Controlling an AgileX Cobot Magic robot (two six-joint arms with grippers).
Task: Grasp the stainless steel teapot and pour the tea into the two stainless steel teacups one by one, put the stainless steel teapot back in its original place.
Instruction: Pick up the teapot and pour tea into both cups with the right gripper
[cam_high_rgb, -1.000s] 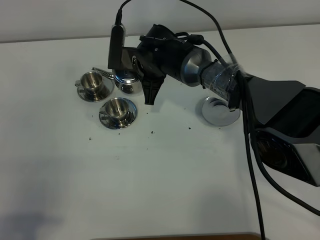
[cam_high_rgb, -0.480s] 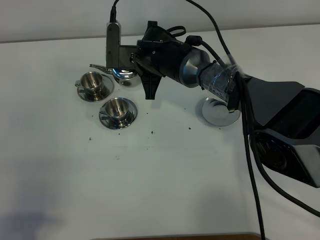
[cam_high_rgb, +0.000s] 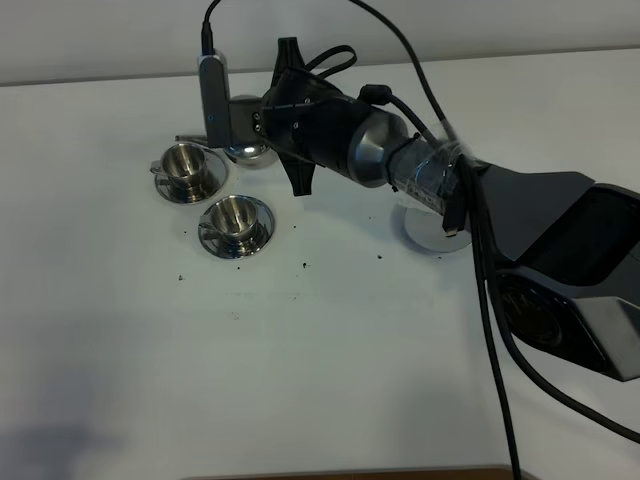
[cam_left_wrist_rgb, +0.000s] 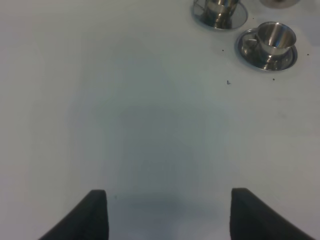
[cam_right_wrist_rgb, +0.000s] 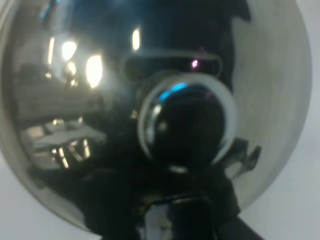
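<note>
The stainless steel teapot (cam_high_rgb: 247, 152) hangs tilted just behind the far teacup (cam_high_rgb: 187, 163), its thin spout (cam_high_rgb: 190, 139) over that cup's rim. My right gripper (cam_high_rgb: 272, 148) reaches across from the right and is shut on the teapot, which its wrist largely hides. The right wrist view is filled by the pot's shiny body (cam_right_wrist_rgb: 70, 100) and lid knob (cam_right_wrist_rgb: 185, 125). The near teacup (cam_high_rgb: 235, 217) stands on its saucer in front. The round steel saucer of the original place (cam_high_rgb: 428, 230) lies bare, half under my right arm. My left gripper (cam_left_wrist_rgb: 167, 220) is open over bare table. The tea is out of view.
Both teacups (cam_left_wrist_rgb: 270, 40) also show at the far end of the left wrist view. Small dark specks (cam_high_rgb: 303, 264) dot the white table in front of the cups. My right arm (cam_high_rgb: 520, 215) and its cables cross the right side.
My right gripper has carried the teapot a little back and to the left and rolled further, bringing the spout closer over the far teacup. The cups have not moved.
</note>
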